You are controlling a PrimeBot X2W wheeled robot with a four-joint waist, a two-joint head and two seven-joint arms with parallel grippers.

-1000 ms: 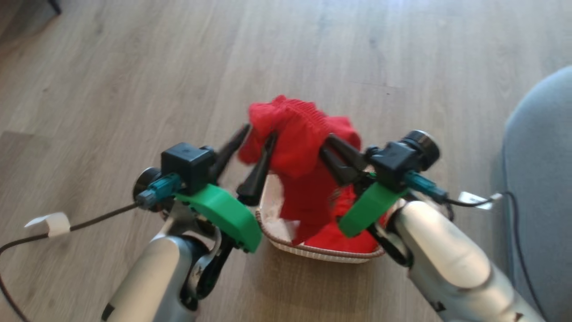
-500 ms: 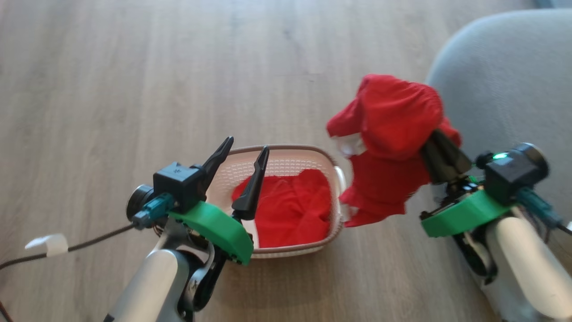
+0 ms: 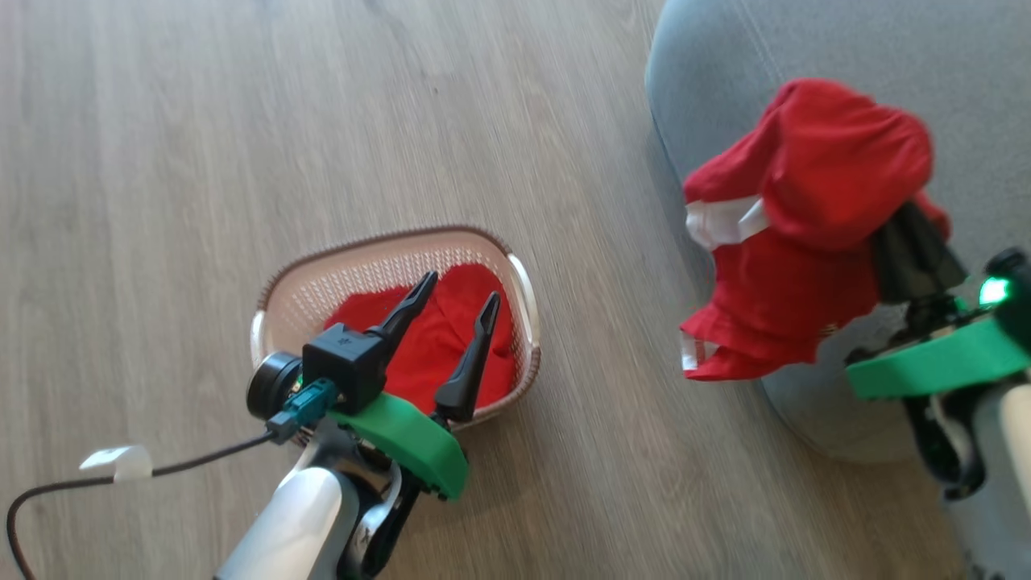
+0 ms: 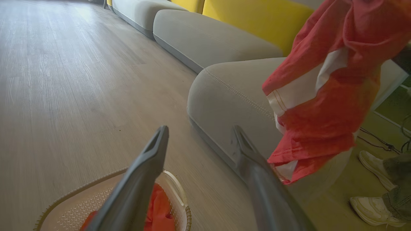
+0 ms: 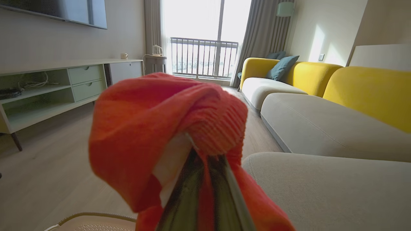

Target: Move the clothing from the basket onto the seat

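garment [image 3: 805,209] out of the basket [image 3: 387,239], at the seat [image 3: 805,48] edge
my right gripper [image 3: 902,242], fingers clamped on it, has swung it from over the basket to the seat's rounded near corner; its hem hangs over bare floor [image 3: 242,121], so i'd carry further in, where the seat is open. left gripper [image 3: 460,288] hovers above the basket, fingers wide, empty; more red clothing [image 3: 435,338] waits inside.

Head camera looks steeply down at floor [image 3: 242,121], basket [image 3: 378,238] and seat [image 3: 725,48]. Left wrist camera sits low, facing the seat. Right wrist camera, seemingly right behind clothing [image 5: 138,122], shares that seat.
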